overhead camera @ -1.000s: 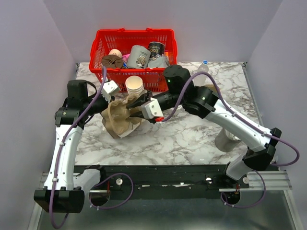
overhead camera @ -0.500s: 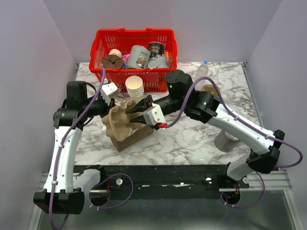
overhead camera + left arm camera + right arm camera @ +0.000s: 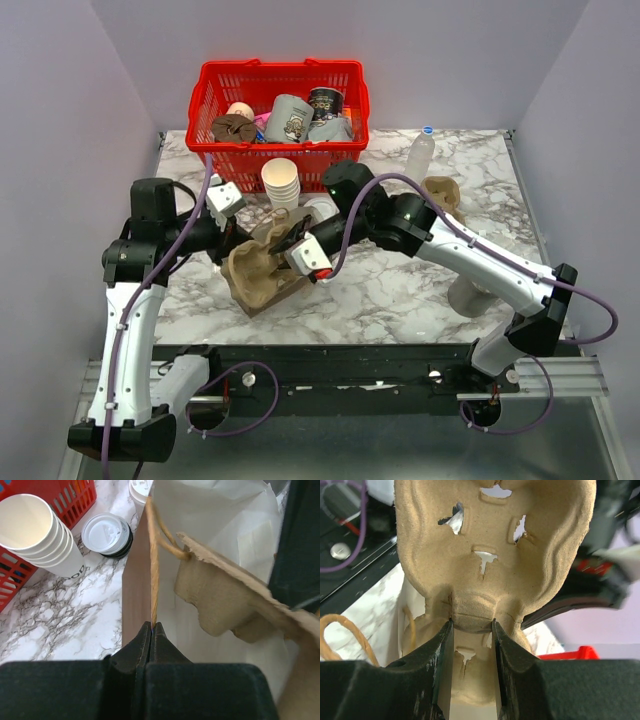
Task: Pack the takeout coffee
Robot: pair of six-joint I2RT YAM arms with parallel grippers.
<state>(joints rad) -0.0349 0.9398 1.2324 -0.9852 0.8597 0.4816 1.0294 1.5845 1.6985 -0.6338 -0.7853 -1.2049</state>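
**Desk:** What did your left side show?

**Me:** My left gripper [image 3: 151,625] was pressed together on the rim of the brown paper bag [image 3: 135,580]. Beyond it, the stack of cups [image 3: 35,535] stood just in front of the red basket [image 3: 205,100], with a white lid [image 3: 106,530] beside the stack.

**Desk:** And the middle?

**Me:** My right gripper [image 3: 472,622] pinched the pulp cup carrier [image 3: 495,555] at the bag's mouth. The carrier blocked most of my view inside.

**Desk:** And the thing to pack?

**Me:** The takeout coffee [image 3: 468,298] sat well to the right, near the front edge of the table [image 3: 400,290]. It was half hidden under my right forearm, and I couldn't make out its top.
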